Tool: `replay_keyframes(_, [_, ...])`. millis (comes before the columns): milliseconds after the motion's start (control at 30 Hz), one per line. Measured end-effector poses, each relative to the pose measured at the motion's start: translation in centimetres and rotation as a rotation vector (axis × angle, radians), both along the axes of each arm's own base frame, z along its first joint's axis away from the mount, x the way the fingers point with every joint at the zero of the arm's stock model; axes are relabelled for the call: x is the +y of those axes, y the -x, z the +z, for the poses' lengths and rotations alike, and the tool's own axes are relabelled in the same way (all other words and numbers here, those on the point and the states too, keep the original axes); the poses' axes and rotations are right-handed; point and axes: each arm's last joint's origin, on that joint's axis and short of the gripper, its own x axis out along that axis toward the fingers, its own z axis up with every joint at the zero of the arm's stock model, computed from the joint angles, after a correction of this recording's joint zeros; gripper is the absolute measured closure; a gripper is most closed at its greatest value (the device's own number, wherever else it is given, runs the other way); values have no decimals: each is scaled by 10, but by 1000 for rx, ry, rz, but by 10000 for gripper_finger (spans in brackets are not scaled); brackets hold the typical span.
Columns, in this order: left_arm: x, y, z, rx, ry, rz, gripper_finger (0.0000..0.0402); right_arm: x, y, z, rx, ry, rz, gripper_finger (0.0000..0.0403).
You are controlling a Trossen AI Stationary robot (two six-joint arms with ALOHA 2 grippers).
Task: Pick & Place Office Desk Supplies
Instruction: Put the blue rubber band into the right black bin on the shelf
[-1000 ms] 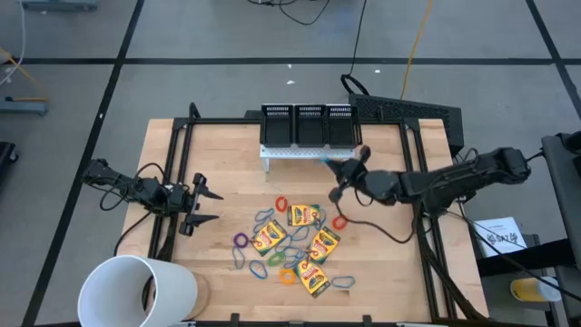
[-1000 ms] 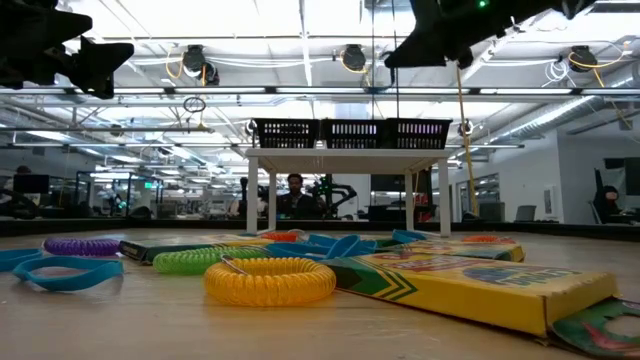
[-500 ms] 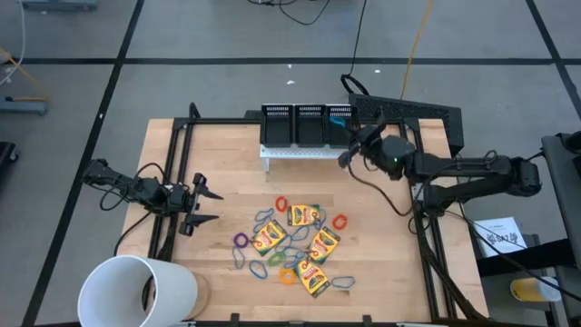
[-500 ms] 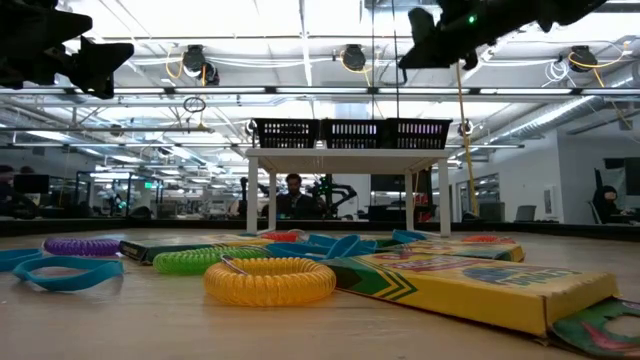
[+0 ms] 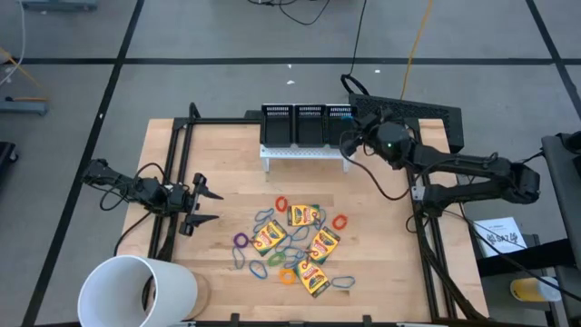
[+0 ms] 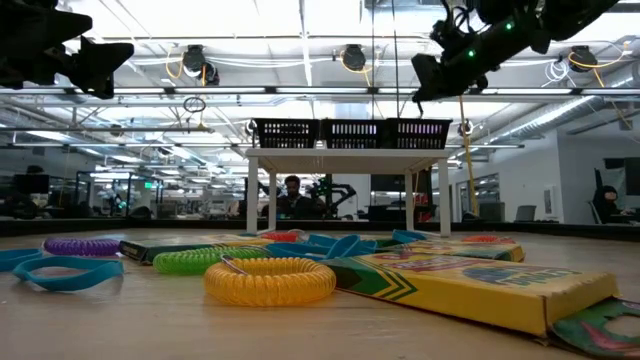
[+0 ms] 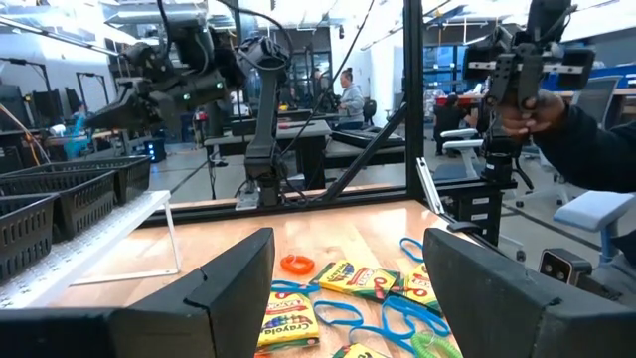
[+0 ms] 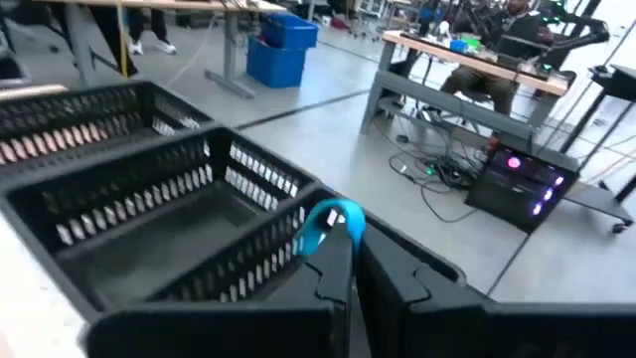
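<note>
R gripper (image 8: 343, 261) is pinching a blue rubber band (image 8: 331, 221) over the mesh bins (image 5: 308, 124), rightmost bin. L gripper (image 5: 207, 206) is hanging spread, left of the crayon boxes (image 5: 300, 241) mid-desk (image 5: 227, 150).

Crayon boxes (image 5: 302, 241) before 3 bins (image 5: 309, 124).
</note>
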Motion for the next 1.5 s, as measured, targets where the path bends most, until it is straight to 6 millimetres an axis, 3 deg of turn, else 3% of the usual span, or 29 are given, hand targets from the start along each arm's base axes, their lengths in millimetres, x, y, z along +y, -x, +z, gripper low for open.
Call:
replay_keyframes(300, [0,0,0,0,0,0,133,-1,3,-13,-45,19,-6,385])
replay_keyframes(700, [0,0,0,0,0,0,133,1,2,-12,-79,12,-1,241])
replay_keyframes(833, [0,0,0,0,0,0,133,8,-2,-5,-107,50,128,216])
replay_keyframes(1133, [0,0,0,0,0,0,133,46,-13,9,-211,77,514,209])
replay_keyframes(1333, [0,0,0,0,0,0,133,89,-17,10,-188,88,847,205])
replay_keyframes(1500, [0,0,0,0,0,0,133,126,-17,7,-182,41,1010,196])
